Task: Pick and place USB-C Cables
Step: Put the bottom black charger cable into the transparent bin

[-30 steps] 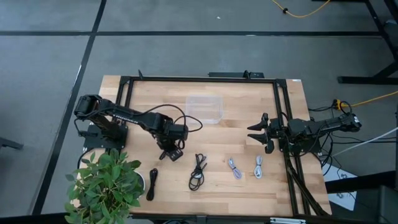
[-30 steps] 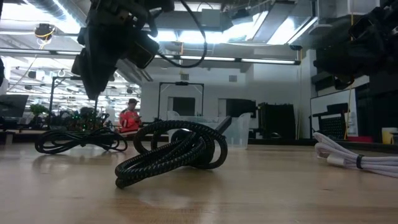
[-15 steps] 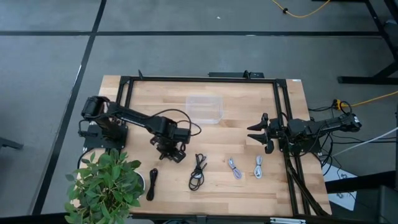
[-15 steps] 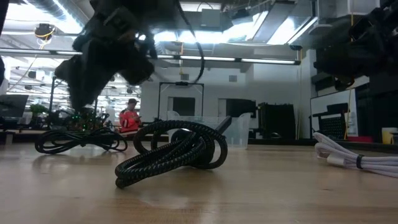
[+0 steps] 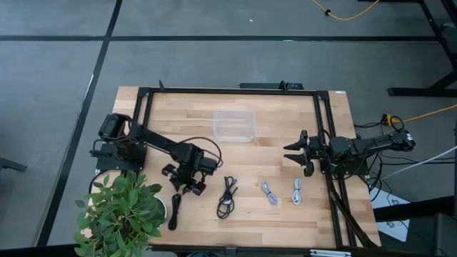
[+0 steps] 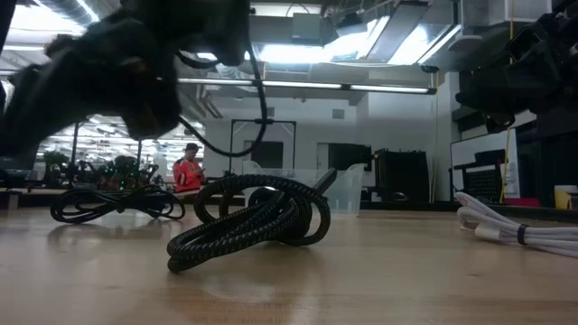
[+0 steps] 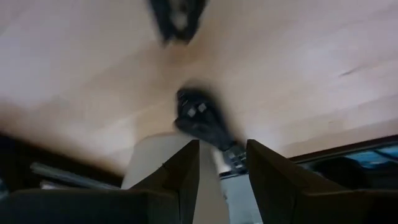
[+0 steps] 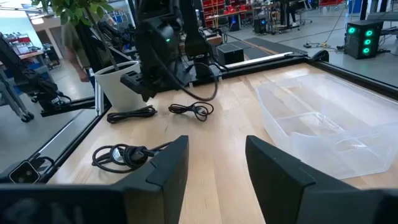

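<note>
- I am holding my left gripper (image 5: 187, 187) low over the near left part of the light wooden tabletop (image 5: 285, 214), its fingers (image 7: 186, 174) parted by a narrow gap with nothing between them.
- Just ahead of that gripper, a straight-bundled black USB-C cable (image 5: 175, 210) is lying on the tabletop beside a white pot holding a leafy green plant (image 5: 118, 214); in the left wrist view its dark end (image 7: 199, 118) is showing as a blur past my fingers.
- A loosely coiled black braided USB-C cable (image 5: 227, 196) is lying near the front middle, and it is filling the foreground of the low view (image 6: 253, 221).
- Two light grey bundled USB-C cables (image 5: 269, 192) (image 5: 297, 190) are lying side by side, apart, to its right.
- My right gripper (image 5: 294, 152) is waiting at the right edge, raised just beyond those grey cables, fingers (image 8: 168, 168) spread wide and holding nothing.
- A clear plastic rectangular tray (image 5: 235, 125) is sitting toward the far middle of the tabletop.
</note>
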Motion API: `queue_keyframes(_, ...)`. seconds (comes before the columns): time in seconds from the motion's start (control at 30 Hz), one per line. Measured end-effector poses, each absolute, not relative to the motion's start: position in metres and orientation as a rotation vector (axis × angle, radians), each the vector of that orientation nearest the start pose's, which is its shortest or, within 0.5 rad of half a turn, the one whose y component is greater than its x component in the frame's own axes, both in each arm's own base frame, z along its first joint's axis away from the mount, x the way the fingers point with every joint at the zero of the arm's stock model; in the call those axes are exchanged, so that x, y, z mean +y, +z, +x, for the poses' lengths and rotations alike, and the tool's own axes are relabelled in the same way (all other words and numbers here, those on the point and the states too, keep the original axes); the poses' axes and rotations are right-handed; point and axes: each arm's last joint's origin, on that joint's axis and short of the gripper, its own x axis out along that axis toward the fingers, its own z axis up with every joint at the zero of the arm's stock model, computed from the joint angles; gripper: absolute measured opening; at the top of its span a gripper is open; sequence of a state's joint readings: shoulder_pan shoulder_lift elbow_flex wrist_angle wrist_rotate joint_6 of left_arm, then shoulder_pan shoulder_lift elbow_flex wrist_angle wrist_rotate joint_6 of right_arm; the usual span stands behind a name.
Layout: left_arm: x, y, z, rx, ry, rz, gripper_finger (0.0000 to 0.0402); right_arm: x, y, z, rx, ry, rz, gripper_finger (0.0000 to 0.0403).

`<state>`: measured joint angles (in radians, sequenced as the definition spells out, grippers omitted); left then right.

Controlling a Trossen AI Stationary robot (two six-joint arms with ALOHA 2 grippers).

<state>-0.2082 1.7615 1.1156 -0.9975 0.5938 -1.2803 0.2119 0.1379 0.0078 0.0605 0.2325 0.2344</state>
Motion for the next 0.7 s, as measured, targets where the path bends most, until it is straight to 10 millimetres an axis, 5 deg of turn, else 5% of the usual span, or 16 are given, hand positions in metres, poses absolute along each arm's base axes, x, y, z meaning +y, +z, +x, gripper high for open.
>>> queue_keyframes(0.7,-0.118,0.158,0.277,1.873,0.657,-1.136,0.0124,0.017,0.160,0.104,0.079,0.022,0.255,0.0164)
